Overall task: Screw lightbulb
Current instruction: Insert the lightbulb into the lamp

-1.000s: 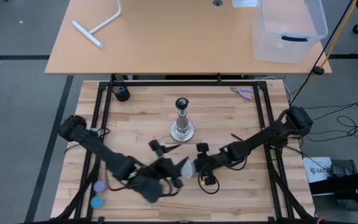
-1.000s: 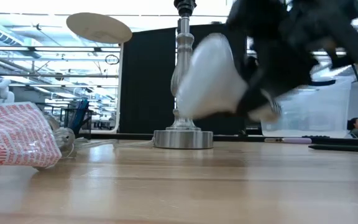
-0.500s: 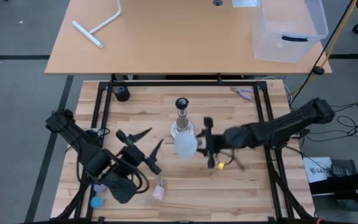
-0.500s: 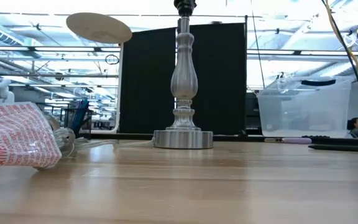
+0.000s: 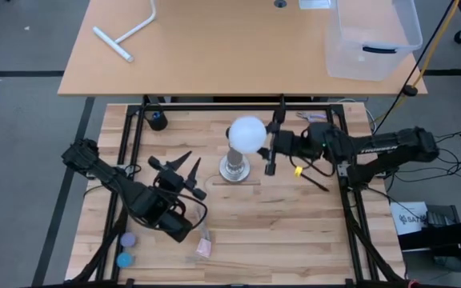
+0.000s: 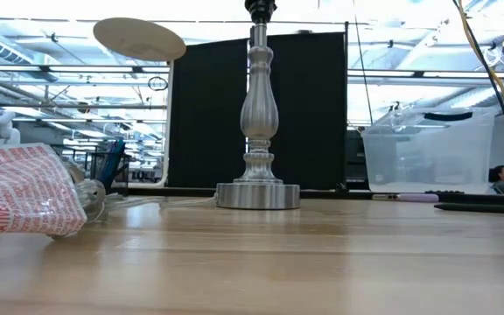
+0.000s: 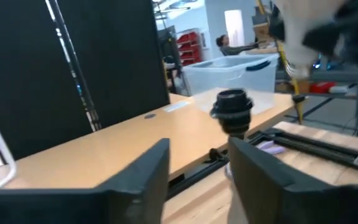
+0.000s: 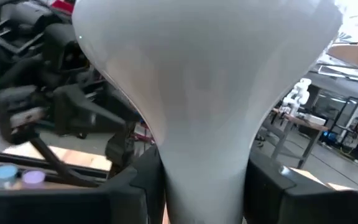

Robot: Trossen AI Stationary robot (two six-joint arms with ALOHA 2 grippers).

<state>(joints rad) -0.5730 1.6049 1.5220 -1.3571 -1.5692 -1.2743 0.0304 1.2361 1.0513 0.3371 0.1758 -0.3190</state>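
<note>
The lightbulb, white with a round globe, hangs high over the table, and my right gripper is shut on it. From above, its globe covers the black top of the silvery lamp post, whose round base stands on the table. My left gripper is left of the post, open and holding nothing. In the left wrist view the post's black socket shows beyond its fingers, with the bulb above it. The low view shows neither gripper. My right gripper pinches the bulb's tapering neck between its two fingers, one on each side. The fingers come in about level from the table's right side. The bulb is lifted clear, its globe pointing up; its screw base is hidden.
A pink packet and two small caps lie near the front left. A black knob and purple pliers lie at the far edge. A red-and-white bag shows in the low view. A clear bin stands on the table behind.
My right gripper has carried the bulb up from the table's near middle toward the far edge, over the post's top, and has tipped from pointing down to about level. My left gripper has drawn back to the left, then toward the far edge, has turned, and its fingers have narrowed.
</note>
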